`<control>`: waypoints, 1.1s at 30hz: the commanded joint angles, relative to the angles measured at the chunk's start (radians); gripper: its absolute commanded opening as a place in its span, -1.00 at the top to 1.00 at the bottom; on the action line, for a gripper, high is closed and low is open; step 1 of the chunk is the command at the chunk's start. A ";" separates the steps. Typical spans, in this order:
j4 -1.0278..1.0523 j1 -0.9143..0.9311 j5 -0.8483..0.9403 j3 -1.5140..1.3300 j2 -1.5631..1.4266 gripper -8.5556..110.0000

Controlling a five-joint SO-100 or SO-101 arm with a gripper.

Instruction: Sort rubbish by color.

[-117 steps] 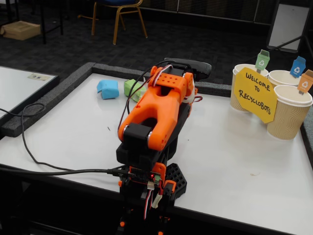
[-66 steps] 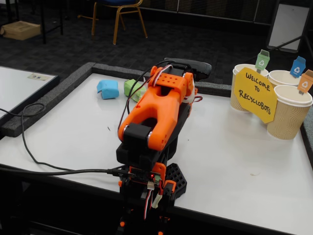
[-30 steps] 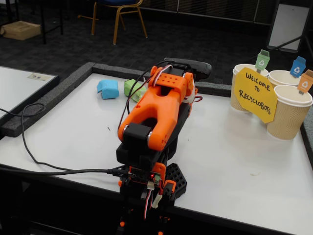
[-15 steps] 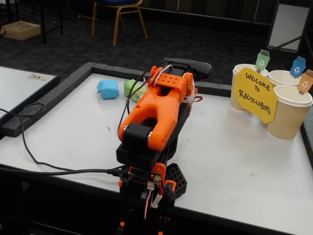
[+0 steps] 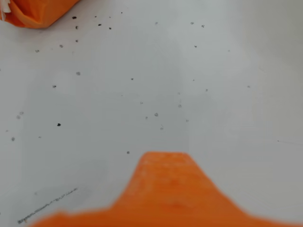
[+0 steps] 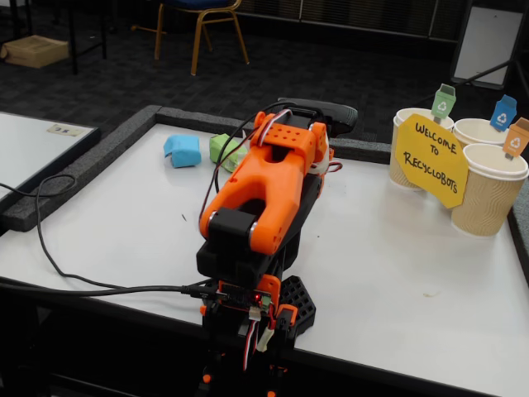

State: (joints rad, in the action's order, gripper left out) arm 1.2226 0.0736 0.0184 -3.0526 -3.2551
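The fixed view shows a light blue lump of rubbish [image 6: 183, 150] at the table's far left. Right beside it lies a light green lump [image 6: 220, 147], partly hidden by the orange arm [image 6: 264, 190]. The arm is folded low over its base and hides the gripper in that view. The wrist view shows only one blurred orange finger [image 5: 163, 175] of the gripper [image 5: 164, 158] over bare white tabletop, holding nothing that I can see. An orange shape [image 5: 40, 10] fills that view's top left corner; I cannot tell whether it is the orange lump.
Three paper cups [image 6: 489, 194] stand at the right edge in the fixed view, with green [image 6: 444, 101], blue [image 6: 502, 112] and orange [image 6: 517, 136] tags and a yellow sign [image 6: 431, 159] in front. A black cable [image 6: 58, 265] runs over the left side. A dark raised border [image 6: 91, 161] frames the table.
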 commanded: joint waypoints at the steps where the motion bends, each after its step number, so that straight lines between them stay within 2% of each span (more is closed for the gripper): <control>1: -0.005 0.003 -0.018 0.037 -0.032 0.85; 21: -0.041 -0.029 -0.015 0.057 -0.032 0.85; 33: 0.052 -0.244 -0.015 0.347 -0.031 0.85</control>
State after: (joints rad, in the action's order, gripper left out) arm 1.2655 -0.0997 0.0184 -2.8946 -3.2551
